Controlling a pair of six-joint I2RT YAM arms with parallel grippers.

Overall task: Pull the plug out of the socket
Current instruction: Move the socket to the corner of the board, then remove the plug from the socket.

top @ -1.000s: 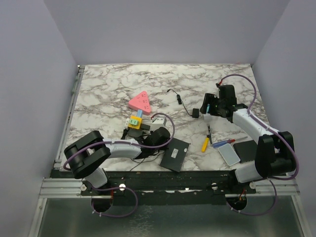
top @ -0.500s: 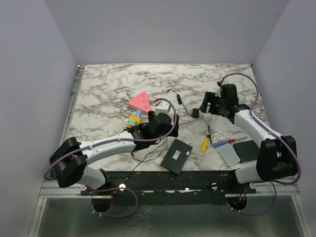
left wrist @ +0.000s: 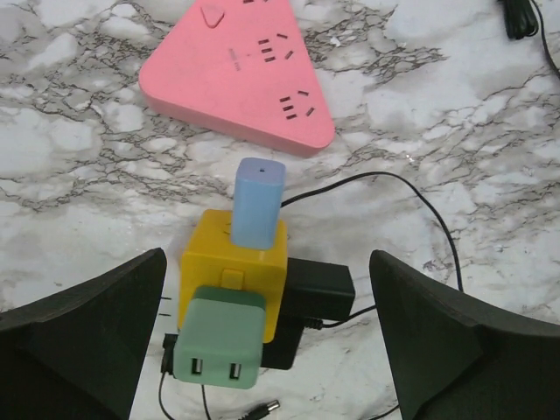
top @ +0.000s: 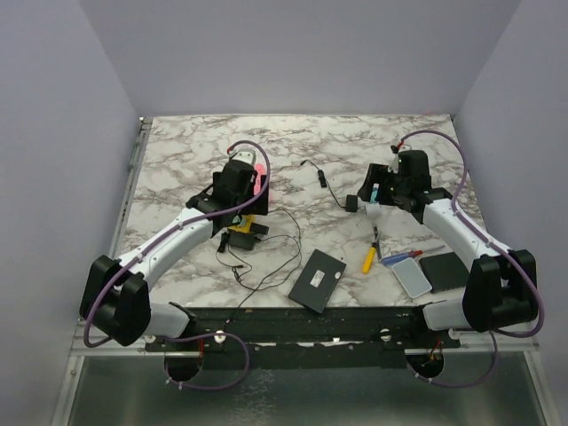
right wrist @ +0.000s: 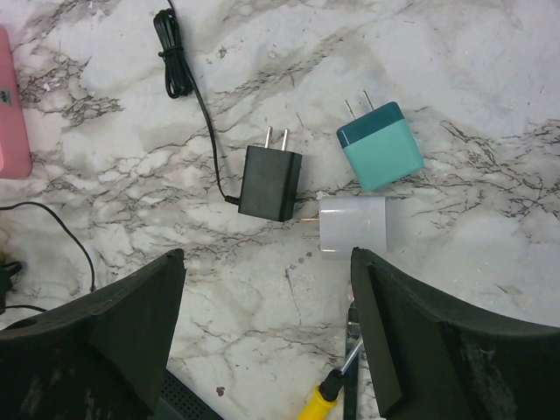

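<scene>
A yellow cube socket [left wrist: 234, 262] lies on the marble just in front of a pink triangular power strip [left wrist: 236, 70]. Three plugs sit in the cube: a light blue one [left wrist: 257, 199] on the side toward the strip, a green USB one [left wrist: 220, 337] on the near side, and a black adapter [left wrist: 315, 293] on the right with a thin wire. My left gripper [left wrist: 267, 289] hovers open above the cube [top: 241, 218], its fingers well clear on both sides. My right gripper [right wrist: 267, 262] hangs open over bare marble at the right [top: 377, 191], holding nothing.
Below the right gripper lie a loose black plug [right wrist: 271, 182], a teal plug [right wrist: 380, 146] and a white plug [right wrist: 353, 225]. A yellow screwdriver [top: 367, 259], a black box [top: 317, 279], a white card [top: 413, 278] and a looping wire [top: 266, 257] lie toward the front.
The left arm swung from the front of the table back and left to above the yellow cube, and its jaws went from shut to open. The right arm barely moved.
</scene>
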